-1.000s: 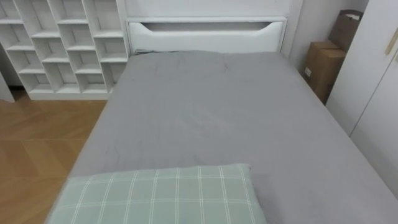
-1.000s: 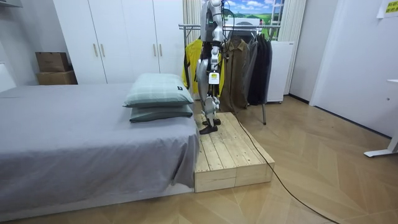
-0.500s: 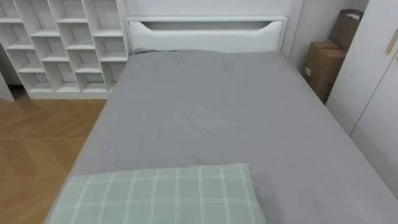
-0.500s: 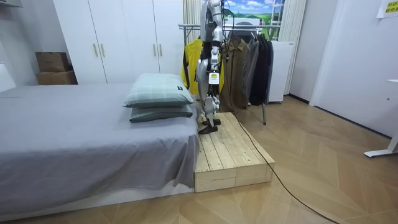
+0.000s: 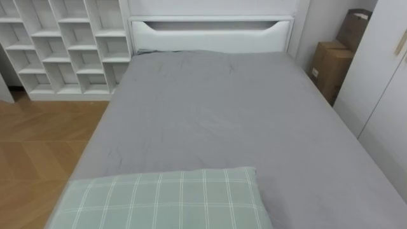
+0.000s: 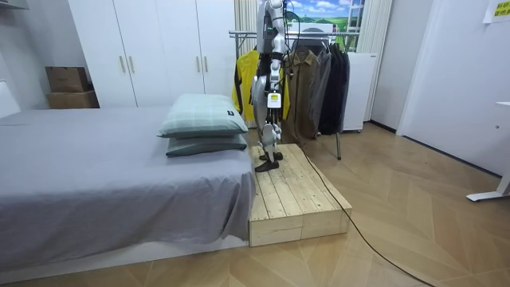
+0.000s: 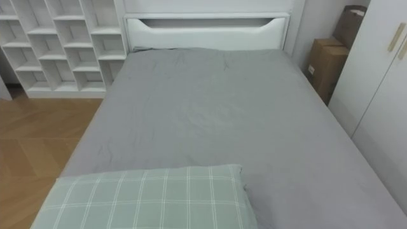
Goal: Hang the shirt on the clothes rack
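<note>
- Our left hand (image 6: 272, 100) is hanging beside us; we cannot tell what its fingers are doing.
- We are standing on the wooden platform (image 6: 291, 195), facing the grey bed (image 5: 222, 121).
- Clothes (image 6: 311, 80) are hanging on the rack (image 6: 239, 33) behind us; we judge that fetching one calls for turning round.

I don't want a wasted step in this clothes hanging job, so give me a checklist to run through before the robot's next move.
1. Garment to pick up on the bed: not ok; it carries a grey sheet and a checked pillow.
2. Robot facing the rack: not ok; the robot faces the bed and the rack stands behind it.
3. Footing: ok; it stands upright on the wooden platform at the bed's pillow end.
4. Free room on the rack: cannot tell; the clothes hang close together.
5. Robot already carrying a garment: no; no garment shows on it in the room view.
</note>
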{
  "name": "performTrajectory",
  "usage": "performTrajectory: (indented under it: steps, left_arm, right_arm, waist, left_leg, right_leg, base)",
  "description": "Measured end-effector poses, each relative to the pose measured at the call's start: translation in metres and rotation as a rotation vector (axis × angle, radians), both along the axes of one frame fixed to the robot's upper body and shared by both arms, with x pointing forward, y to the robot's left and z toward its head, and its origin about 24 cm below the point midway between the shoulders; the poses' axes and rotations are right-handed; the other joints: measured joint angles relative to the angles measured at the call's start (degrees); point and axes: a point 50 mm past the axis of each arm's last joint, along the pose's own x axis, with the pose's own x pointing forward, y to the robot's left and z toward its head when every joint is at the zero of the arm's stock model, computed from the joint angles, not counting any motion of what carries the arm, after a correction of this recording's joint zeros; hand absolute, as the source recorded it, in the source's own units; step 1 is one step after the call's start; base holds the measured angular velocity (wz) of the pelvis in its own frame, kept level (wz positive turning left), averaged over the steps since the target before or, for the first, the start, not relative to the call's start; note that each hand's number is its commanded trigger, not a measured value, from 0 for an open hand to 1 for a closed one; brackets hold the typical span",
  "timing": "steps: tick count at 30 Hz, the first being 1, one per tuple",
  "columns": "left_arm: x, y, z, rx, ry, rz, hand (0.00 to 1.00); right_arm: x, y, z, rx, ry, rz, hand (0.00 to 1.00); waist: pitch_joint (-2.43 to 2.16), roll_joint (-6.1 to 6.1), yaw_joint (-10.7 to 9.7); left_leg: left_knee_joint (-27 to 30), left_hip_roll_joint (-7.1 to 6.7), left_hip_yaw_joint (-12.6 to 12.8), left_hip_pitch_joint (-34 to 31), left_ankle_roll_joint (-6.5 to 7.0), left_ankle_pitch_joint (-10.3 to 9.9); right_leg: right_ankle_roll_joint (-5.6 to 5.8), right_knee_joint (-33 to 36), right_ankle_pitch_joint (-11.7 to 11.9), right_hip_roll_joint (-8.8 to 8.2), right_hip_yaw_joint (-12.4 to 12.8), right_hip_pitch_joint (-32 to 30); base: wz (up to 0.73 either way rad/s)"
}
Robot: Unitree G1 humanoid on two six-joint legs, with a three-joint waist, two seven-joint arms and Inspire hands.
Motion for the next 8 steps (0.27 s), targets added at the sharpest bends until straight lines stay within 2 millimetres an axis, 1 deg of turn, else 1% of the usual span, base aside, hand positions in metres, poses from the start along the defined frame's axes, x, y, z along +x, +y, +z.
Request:
performTrajectory:
  steps: [8]
  left_arm:
    - [-0.0001, 0.0, 0.0, 0.0, 0.001, 0.0, 0.0]
  right_arm:
    - [0.0, -0.0001, 0.0, -0.003, 0.001, 0.0, 0.0]
  waist:
    - [0.01, 0.02, 0.01]
  left_leg:
    - [0.0, -0.01, -0.02, 0.0, 0.0, 0.0]
  right_leg:
    - [0.0, -0.03, 0.0, 0.0, 0.0, 0.0]
  base:
    - [0.0]
